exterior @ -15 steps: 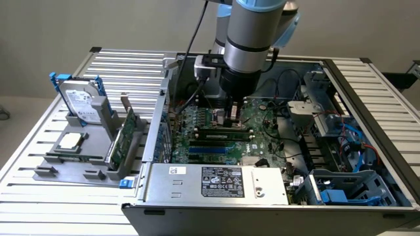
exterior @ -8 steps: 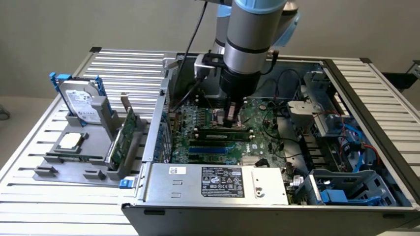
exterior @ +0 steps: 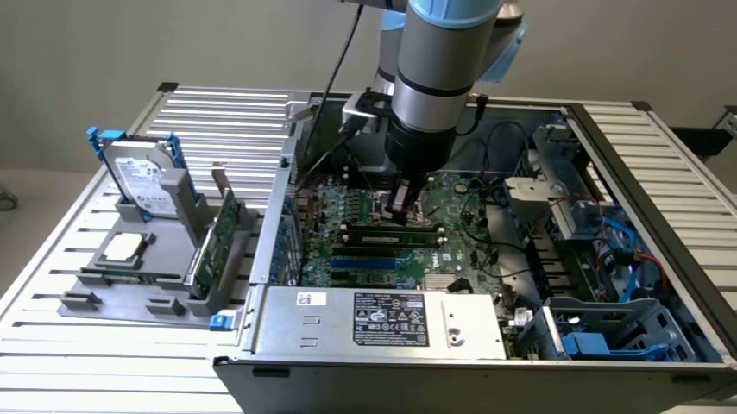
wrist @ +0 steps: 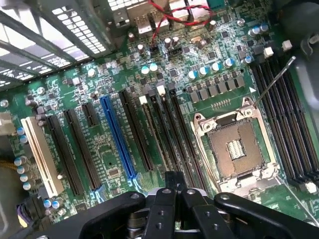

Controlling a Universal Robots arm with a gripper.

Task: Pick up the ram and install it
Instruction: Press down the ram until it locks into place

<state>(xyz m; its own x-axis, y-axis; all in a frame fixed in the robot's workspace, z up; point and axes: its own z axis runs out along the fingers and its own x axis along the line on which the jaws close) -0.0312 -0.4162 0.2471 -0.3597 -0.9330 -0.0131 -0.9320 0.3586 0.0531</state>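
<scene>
While the arm hangs inside the open computer case (exterior: 645, 259), its jaws (exterior: 399, 203) are closed with nothing between them, just above the motherboard (exterior: 461, 207). The ram (exterior: 393, 233) sits in a slot right below them, beside the empty CPU socket (wrist: 237, 149).

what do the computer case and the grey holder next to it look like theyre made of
Computer case: looks like bare sheet metal, dull grey, with folded edges and a perforated wall. Grey holder: probably moulded or printed plastic, matte and uniformly grey, with blocky slots gripping a hard drive and a green card; painted metal can't be ruled out.
</scene>
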